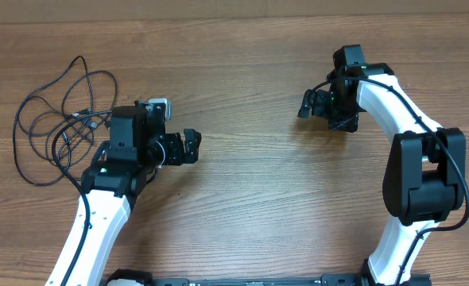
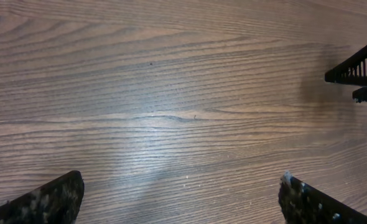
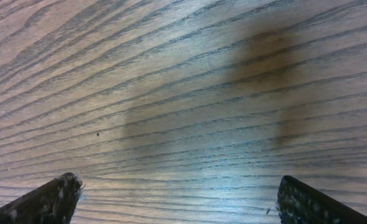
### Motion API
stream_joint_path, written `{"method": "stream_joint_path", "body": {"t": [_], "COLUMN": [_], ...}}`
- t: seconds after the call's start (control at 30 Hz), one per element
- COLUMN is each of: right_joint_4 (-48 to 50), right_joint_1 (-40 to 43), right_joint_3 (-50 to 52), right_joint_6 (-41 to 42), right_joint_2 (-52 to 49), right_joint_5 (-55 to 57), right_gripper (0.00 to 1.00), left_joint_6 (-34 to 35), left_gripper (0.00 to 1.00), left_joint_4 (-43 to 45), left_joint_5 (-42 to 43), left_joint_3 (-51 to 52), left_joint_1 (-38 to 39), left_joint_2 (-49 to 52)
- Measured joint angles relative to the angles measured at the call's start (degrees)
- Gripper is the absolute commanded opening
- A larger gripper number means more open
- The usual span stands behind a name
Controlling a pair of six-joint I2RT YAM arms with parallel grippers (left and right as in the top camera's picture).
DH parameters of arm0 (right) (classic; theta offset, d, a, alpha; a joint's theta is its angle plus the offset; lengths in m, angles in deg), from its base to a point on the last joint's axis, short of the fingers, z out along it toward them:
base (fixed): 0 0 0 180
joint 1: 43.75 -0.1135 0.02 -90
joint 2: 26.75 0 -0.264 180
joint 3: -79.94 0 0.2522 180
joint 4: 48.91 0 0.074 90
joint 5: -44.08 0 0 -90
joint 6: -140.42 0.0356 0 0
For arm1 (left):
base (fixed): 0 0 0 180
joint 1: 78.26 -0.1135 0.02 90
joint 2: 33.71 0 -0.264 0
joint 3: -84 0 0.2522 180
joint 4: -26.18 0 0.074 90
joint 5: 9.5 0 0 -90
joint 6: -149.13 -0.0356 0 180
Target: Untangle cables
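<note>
bench [image 1: 250, 206]: wood-grain top, carried everything.
right arm [image 1: 413, 159]: white and black, reached over the right half, wrist bent toward centre.
left arm [image 1: 99, 214]: white and black, reached over the left half, wrist aimed toward centre.
cables [image 1: 52, 119]: thin black cords in one loose tangle of overlapping loops, lay on the bench at far left, just beside the left arm's wrist, well apart from the right arm.
left end effector [image 1: 188, 147]: jaws spread wide, pinched nothing, bare wood below, pointed away from the cables.
right end effector [image 1: 310, 103]: jaws spread wide, pinched nothing, over bare wood.
</note>
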Motion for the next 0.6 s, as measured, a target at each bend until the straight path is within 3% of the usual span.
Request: {"method": "stream_joint_path", "body": {"t": [0.2, 0.6], "right_joint_4": [0.0, 0.0], "right_joint_1": [0.0, 0.0], "right_joint_3": [0.0, 0.0], "right_joint_6": [0.0, 0.0], "right_joint_2": [0.0, 0.0], "right_joint_5": [0.0, 0.0], "right_gripper": [1.00, 1.00], "left_joint_6": [0.0, 0.0], "left_gripper": [1.00, 1.00], "left_joint_4": [-0.1, -2.2], "left_joint_5": [0.0, 0.0], "left_joint_3": [0.0, 2.6], "left_joint_1": [0.0, 0.0], "left_joint_2": [-6.3, -31.4]}}
